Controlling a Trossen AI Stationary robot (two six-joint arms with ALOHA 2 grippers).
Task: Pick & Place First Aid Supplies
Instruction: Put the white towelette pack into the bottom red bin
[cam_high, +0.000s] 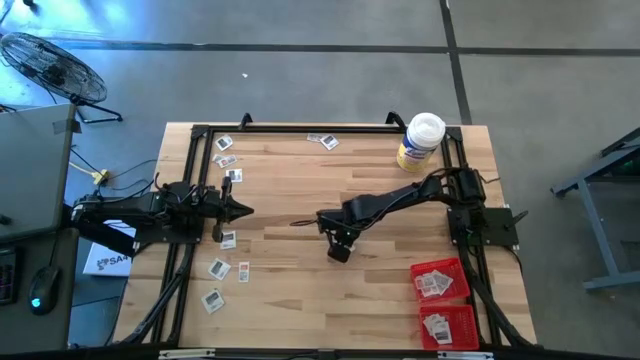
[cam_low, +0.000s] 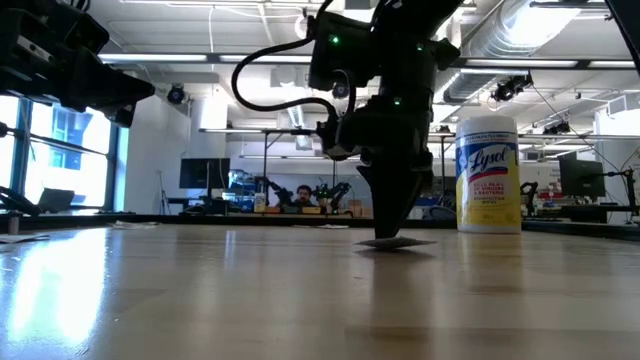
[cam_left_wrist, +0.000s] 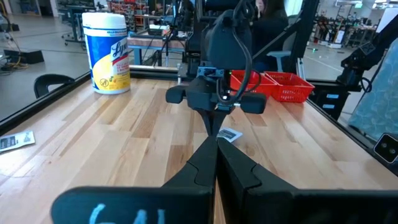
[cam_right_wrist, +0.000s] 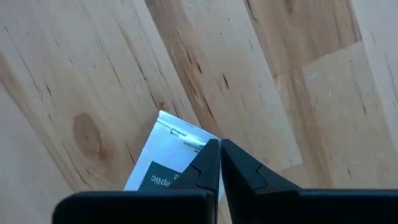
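My right gripper (cam_high: 339, 253) points down at mid-table, shut, its tips on a small white-grey packet (cam_right_wrist: 166, 155) with a dark printed patch. That packet (cam_low: 396, 243) lies almost flat on the wood. My left gripper (cam_high: 246, 211) hovers level over the table's left side, shut and holding nothing; its fingers (cam_left_wrist: 216, 163) point at the right arm. Several more packets lie flat on the left part of the table (cam_high: 222, 268) and near the far edge (cam_high: 322, 140). Two red trays (cam_high: 440, 268) at the near right hold packets. My right gripper comes at the packet from above, pointing steeply down. Its shut fingertips (cam_right_wrist: 211, 155) meet at one edge of the packet (cam_right_wrist: 198, 142), near a corner; the finger hides the place of contact. The rest of the packet lies on the table (cam_low: 420, 243).
A yellowish Lysol jar (cam_high: 420, 140) with a white lid stands at the far right. A black frame (cam_high: 200, 135) runs round the table's edges. Bare wood lies between the two arms (cam_high: 290, 250) and near the front edge.
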